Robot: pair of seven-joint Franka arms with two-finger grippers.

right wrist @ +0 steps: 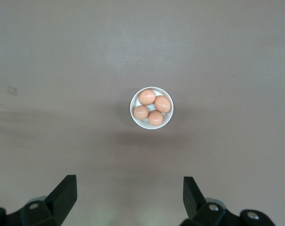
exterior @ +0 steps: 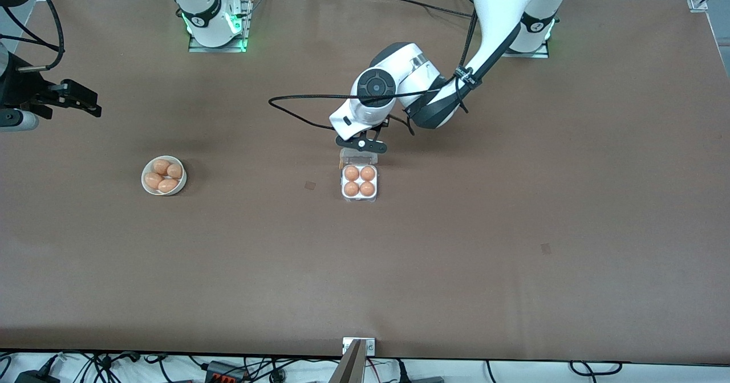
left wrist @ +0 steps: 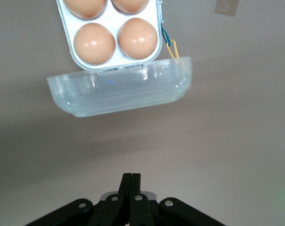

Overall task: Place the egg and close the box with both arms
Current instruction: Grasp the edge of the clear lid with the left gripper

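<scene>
Brown matting covers the table (exterior: 513, 269), which carries only two groups of objects. Near the middle sits the box (exterior: 359, 184), its four cells each filled with an egg (exterior: 352, 173), so the placing step appears complete. The clear lid (left wrist: 119, 92) stands hinged open, raised off the table, on the side of the tray farther from the front camera; closing is not yet done.

The left gripper (exterior: 361, 143) hangs above the table behind the open lid, not yet at it. Its fingers (left wrist: 131, 188) are pressed together, which suits pushing or flipping the lid rather than pinching it.

The bowl (exterior: 163, 175), toward the right arm's end of the table, holds four spare eggs. The right gripper (exterior: 74, 101) waits high above that end of the table, fingers (right wrist: 65, 193) spread wide, well apart from the box; it would likely need to come across to steady the tray.
</scene>
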